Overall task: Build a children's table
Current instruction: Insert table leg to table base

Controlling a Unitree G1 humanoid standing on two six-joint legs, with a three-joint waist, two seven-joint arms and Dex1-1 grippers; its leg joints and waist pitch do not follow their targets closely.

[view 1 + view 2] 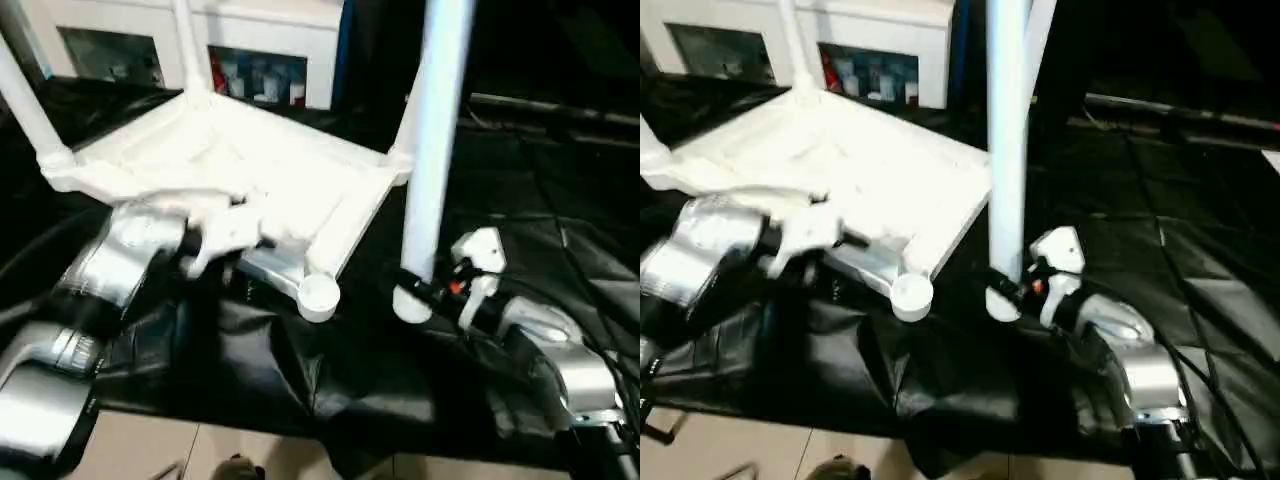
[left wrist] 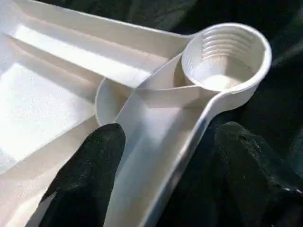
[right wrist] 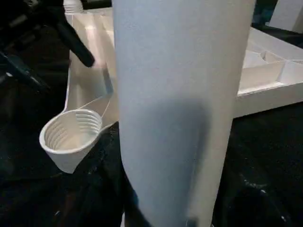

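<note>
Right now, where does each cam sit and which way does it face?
Left eye: on head, facing forward-down at upturned tabletop; both silver forearms show.
Right eye: same scene from slightly aside; right pincer grips a leg.
Left wrist: along left pincer, its fingers astride the tabletop's rim by the empty socket.
Right wrist: close on the held leg.
Shared: all four see that socket.

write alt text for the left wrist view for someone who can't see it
An empty round corner socket with ridged inner walls sits at the corner of the white tabletop, which lies ribbed underside up on black sheeting. The left hand straddles the tabletop's edge rail just below the socket, with one black finger inside the rim and the other outside.
</note>
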